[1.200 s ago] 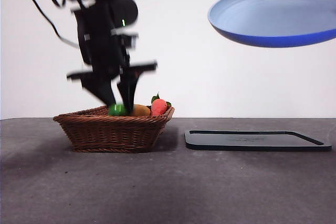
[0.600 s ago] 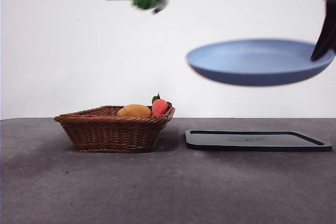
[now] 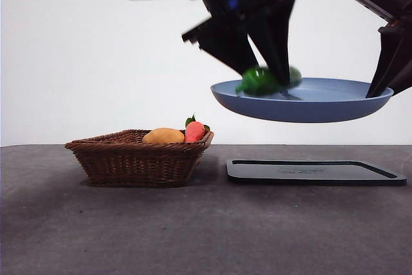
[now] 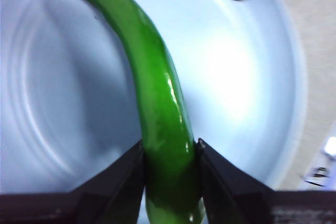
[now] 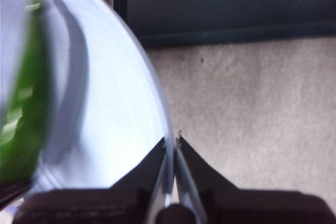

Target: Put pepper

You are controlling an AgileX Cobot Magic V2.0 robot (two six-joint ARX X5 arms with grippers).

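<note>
The pepper (image 4: 157, 108) is long, glossy and dark green. My left gripper (image 4: 170, 174) is shut on it and holds it over the inside of the blue plate (image 4: 247, 72). In the front view the left gripper (image 3: 267, 72) reaches down from above with the pepper (image 3: 261, 82) at the plate's left half. My right gripper (image 5: 171, 145) is shut on the rim of the blue plate (image 5: 105, 108) and holds it in the air, level, above the table (image 3: 302, 104). The right gripper (image 3: 380, 85) is at the plate's right edge. The pepper also shows blurred in the right wrist view (image 5: 23, 108).
A brown wicker basket (image 3: 138, 159) stands on the dark table at left, with a yellow-orange fruit (image 3: 163, 136) and a red-orange carrot-like item (image 3: 195, 131) in it. A flat black tray (image 3: 315, 172) lies on the table below the plate.
The left gripper lifted the pepper out of the basket, carried it right and lowered it into the plate. The right gripper lowered the plate and levelled it.
</note>
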